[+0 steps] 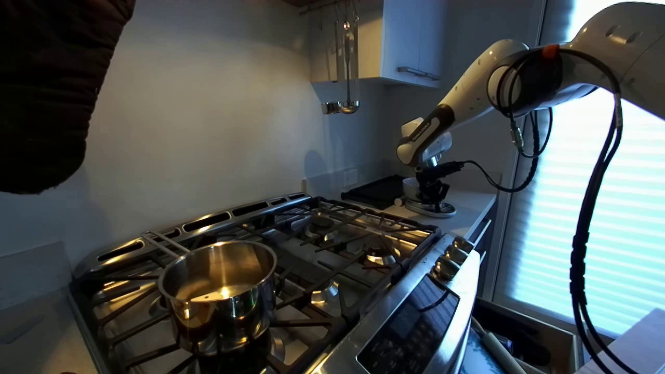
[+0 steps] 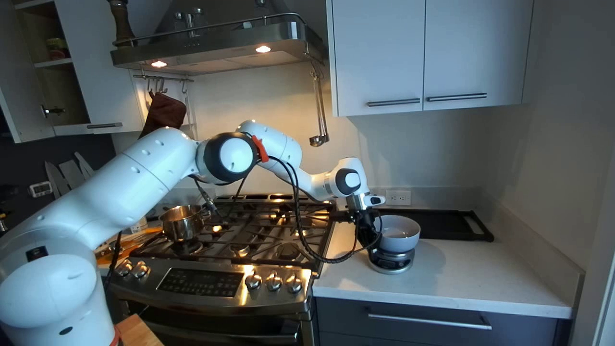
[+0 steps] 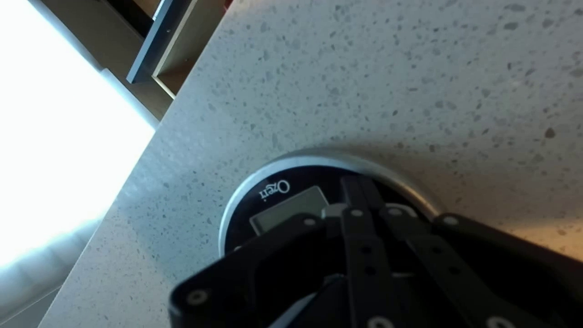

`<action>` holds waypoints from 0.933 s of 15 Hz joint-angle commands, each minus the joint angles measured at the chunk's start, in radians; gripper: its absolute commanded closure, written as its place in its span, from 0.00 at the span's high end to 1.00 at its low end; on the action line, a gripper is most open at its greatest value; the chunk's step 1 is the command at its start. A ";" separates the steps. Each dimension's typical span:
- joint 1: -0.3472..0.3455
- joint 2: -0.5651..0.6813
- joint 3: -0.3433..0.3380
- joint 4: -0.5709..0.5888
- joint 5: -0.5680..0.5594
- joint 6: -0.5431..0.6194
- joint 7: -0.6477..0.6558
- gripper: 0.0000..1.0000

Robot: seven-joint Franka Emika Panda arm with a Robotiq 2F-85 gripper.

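My gripper is shut, its black fingertips together with nothing seen between them. It points down over the front of a round kitchen scale, beside the scale's display. I cannot tell whether the fingertips touch the scale's face. In the exterior views the gripper stands right beside a white bowl, which rests on top of the scale. The bowl is partly hidden by the gripper; in the wrist view only a pale edge shows behind the fingers.
A black tray lies behind the bowl on the speckled counter. A gas stove with a steel pot adjoins it. A ladle hangs above. The counter's front edge and an open drawer are near.
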 commanded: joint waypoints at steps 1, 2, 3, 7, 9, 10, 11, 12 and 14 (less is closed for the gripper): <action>0.000 -0.043 -0.006 -0.081 -0.010 0.051 0.010 0.00; 0.000 -0.047 -0.009 -0.089 -0.011 0.061 0.011 0.00; -0.001 -0.054 -0.011 -0.101 -0.011 0.069 0.009 0.00; -0.010 -0.099 -0.007 -0.153 -0.003 0.093 -0.011 0.00; -0.016 -0.140 0.002 -0.192 0.006 0.103 -0.027 0.00; -0.018 -0.164 0.005 -0.212 0.010 0.108 -0.033 0.00; -0.022 -0.204 0.012 -0.248 0.014 0.104 -0.053 0.00; -0.028 -0.252 0.021 -0.291 0.019 0.106 -0.083 0.00; -0.038 -0.335 0.034 -0.366 0.023 0.103 -0.137 0.00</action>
